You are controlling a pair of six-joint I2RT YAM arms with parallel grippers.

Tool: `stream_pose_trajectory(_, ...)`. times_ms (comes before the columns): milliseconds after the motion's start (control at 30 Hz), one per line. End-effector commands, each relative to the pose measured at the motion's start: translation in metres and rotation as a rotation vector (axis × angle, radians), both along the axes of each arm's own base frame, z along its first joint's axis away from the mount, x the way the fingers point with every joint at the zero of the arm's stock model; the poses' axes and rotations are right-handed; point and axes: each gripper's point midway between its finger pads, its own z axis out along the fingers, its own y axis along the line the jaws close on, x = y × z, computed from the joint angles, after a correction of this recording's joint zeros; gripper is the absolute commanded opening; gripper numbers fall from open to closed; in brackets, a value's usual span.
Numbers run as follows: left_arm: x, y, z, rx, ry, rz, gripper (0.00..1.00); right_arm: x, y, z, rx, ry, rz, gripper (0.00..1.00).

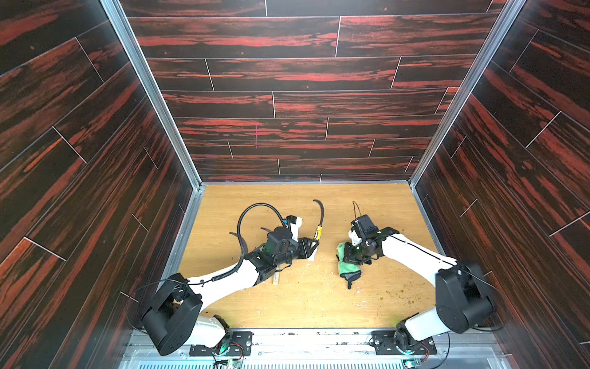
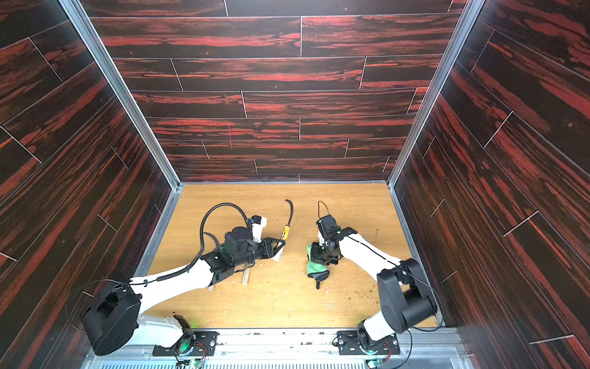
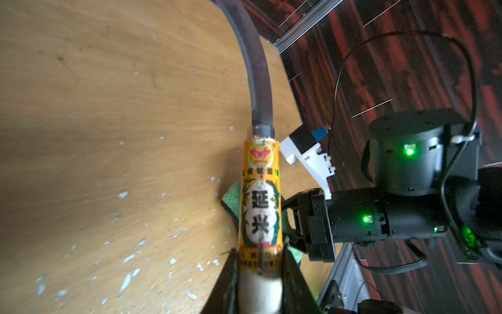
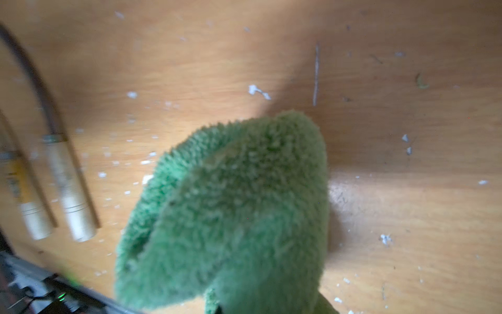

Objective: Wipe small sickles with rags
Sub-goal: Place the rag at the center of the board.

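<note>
Sickle (image 1: 318, 232), pale wood tabletop (image 1: 287, 303) w/ white flecks (image 3: 123, 194), dark red plank walls (image 1: 287, 80)

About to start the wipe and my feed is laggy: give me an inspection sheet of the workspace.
Surface: wooden tabletop, scattered with white flecks and greenish crumbs.
Job's things: labelled sickle and green rag held; two other sickles lie partly under the left arm.
Clutter: nothing seen.
Grippers: left gripper shut on the sickle's handle; right gripper shut on the rag.
Cables: black hose loops over left arm; thin wire near right gripper.
Surroundings: dark red plank walls, metal frame.
</note>
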Motion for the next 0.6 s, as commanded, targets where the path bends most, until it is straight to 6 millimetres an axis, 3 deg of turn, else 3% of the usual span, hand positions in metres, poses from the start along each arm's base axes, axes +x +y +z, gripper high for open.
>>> stream_pose_trajectory(0, -0.001, 0.001, -0.001, 0.023, -0.020, -0.003, 0.00, 0.002, -0.002, -0.015, -0.032, 0.027, 0.015, 0.16)
stream_pose_trajectory(100, -0.001, 0.001, -0.001, 0.019, -0.019, -0.002, 0.00, 0.001, -0.001, -0.023, -0.039, 0.046, 0.022, 0.24)
stream_pose_trajectory(333, -0.003, 0.003, -0.002, 0.024, -0.019, -0.001, 0.00, 0.000, -0.006, -0.021, -0.064, 0.042, 0.026, 0.59)
stream_pose_trajectory(567, -0.002, 0.000, -0.002, 0.018, -0.017, -0.005, 0.00, -0.002, -0.016, -0.005, -0.107, 0.015, 0.019, 0.70)
